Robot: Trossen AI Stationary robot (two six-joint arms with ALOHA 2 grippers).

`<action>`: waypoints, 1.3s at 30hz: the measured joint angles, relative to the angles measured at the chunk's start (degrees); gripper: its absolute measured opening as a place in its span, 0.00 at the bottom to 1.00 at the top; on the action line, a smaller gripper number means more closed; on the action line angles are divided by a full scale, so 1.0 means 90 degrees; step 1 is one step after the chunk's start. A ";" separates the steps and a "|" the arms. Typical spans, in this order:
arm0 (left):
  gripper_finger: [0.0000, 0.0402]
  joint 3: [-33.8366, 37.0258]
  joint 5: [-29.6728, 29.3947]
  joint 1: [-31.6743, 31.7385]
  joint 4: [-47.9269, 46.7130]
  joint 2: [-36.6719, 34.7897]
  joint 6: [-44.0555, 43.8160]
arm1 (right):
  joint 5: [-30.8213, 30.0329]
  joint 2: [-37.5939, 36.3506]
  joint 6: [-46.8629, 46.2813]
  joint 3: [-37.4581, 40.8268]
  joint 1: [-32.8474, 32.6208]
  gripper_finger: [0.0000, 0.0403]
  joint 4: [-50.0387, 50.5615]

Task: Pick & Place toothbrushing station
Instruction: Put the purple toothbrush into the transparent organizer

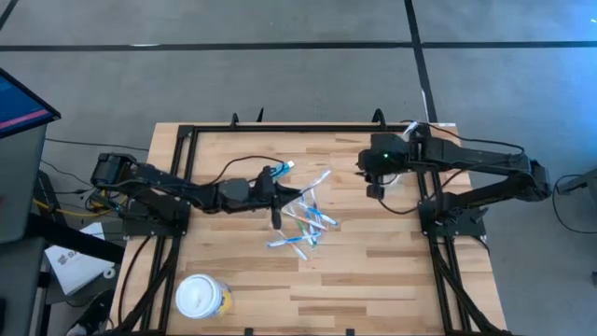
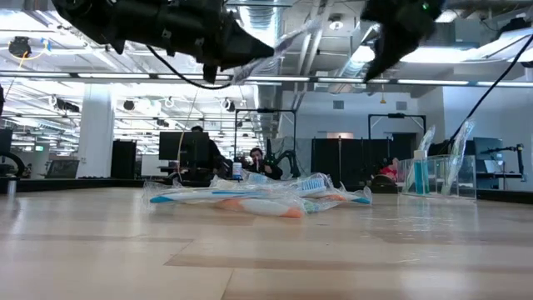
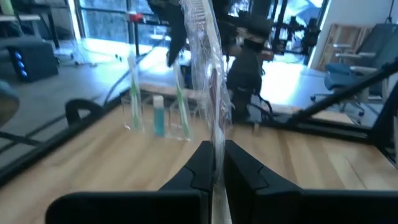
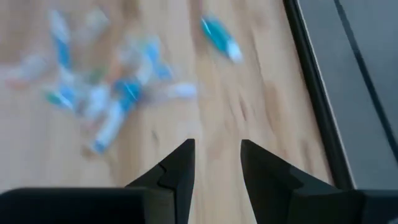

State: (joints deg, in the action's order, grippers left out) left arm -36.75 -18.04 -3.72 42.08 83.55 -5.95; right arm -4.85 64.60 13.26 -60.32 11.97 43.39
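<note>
My left pincer (image 3: 217,167) is pinching a wrapped toothbrush (image 3: 206,81), the two fingers (image 3: 198,167) pressed tight against its clear sleeve. From the wrist, the brush stands up out of the grip, bristles at the far end. In the high view, that pincer (image 1: 277,217) hangs over the middle of the worktop (image 1: 373,280), at the 11 o'clock edge of the toothbrush pile (image 1: 305,224). The pile fans out from the pincer toward 5 and 6 o'clock, white, blue and pink sticks lying crossed over one another. In the low view the same heap (image 2: 258,197) lies flat on the boards while my arm passes above it.

The small blue tube (image 1: 281,171) with its white cap lies just beside the pile, toward 12 o'clock from my left pincer. Past the held brush, the left wrist view shows the clear tumbler (image 3: 157,118) standing upright on the worktop with a few brushes already in it; in the low view the tumbler (image 2: 435,173) stands well apart from the heap.

My right pincer (image 4: 216,163) is spread, gripping nothing, looking down at the heap (image 4: 99,93) and the tube (image 4: 220,38), both well apart from it. In the high view, it (image 1: 375,189) hovers near the worktop's 2 o'clock corner, between 1 and 2 o'clock from the pile.

The white-lidded yellow tub (image 1: 203,299) sits near the 7 o'clock corner.
</note>
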 joint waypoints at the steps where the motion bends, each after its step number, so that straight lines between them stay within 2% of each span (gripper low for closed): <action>1: 0.02 0.0000 -0.0002 0.0014 0.0081 0.0002 0.0042 | 0.0206 -0.0070 0.0020 0.0000 0.0000 0.30 -0.0226; 8: 0.02 0.0000 0.0156 0.0031 0.1146 0.0002 0.0454 | 0.1410 -0.0514 -0.0050 -0.0002 0.0000 0.30 -0.1938; 14: 0.02 0.0000 0.0373 0.0031 0.2066 0.0002 0.0667 | 0.2186 -0.0554 -0.0242 -0.0004 0.0000 0.30 -0.3029; 18: 0.02 -0.0005 0.0377 0.0049 0.2486 0.0002 0.0741 | 0.2477 -0.0462 -0.0317 0.0002 0.0000 0.30 -0.3392; 27: 0.02 -0.0430 0.0675 0.0138 0.2508 0.0122 0.0854 | 0.2963 -0.0384 -0.0433 0.0000 -0.0029 0.30 -0.4074; 39: 0.02 -0.1463 0.0910 0.0138 0.2493 0.1116 0.1221 | 0.3063 -0.0382 -0.0428 -0.0002 -0.0245 0.30 -0.4446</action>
State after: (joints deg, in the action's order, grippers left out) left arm -49.92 -9.85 -2.48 64.51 93.59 5.03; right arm 22.72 61.17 9.41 -60.34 9.76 3.38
